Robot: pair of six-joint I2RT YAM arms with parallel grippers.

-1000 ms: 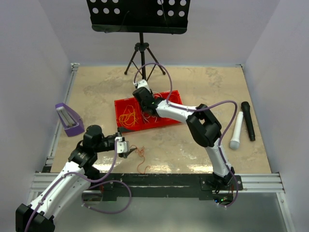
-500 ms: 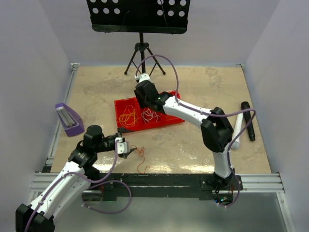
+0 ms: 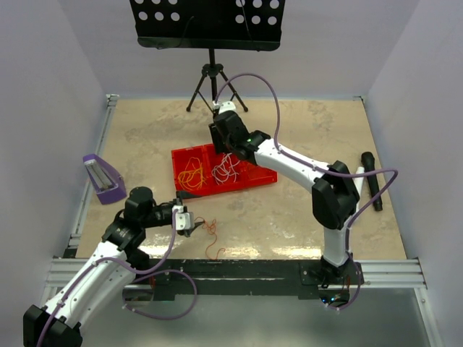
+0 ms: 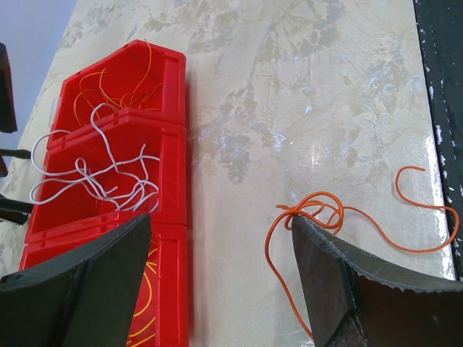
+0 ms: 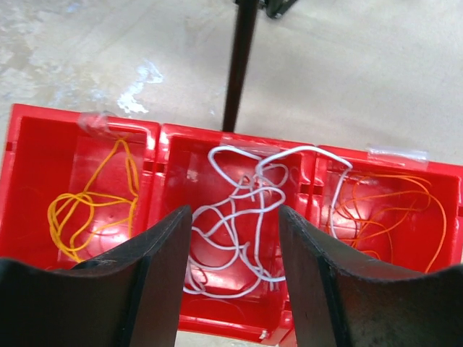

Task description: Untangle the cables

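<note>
Most of the sorting looks done to me. The red tray (image 3: 217,192) sits mid-desk with three compartments, and each holds mostly one colour: yellow wires (image 5: 90,210) at one end, white wires (image 5: 242,217) in the middle, orange wires (image 5: 391,210) at the other end. In each compartment the wires lie as loose curls, not in a knot.

What is left, as I judge it, is the loose orange strand (image 4: 318,213) on the bare desk (image 3: 304,217), near the front edge and apart from the tray. It shows a small knot where it loops over itself, so I take it to need teasing apart and then a trip to the orange compartment.

My left gripper (image 4: 217,246) hangs over the desk between tray and strand, jaws wide and holding nothing. My right gripper (image 5: 233,217) hovers above the white compartment, jaws parted and empty.

I can read no brand, label or writing on the tray, the cables or the desk.
</note>
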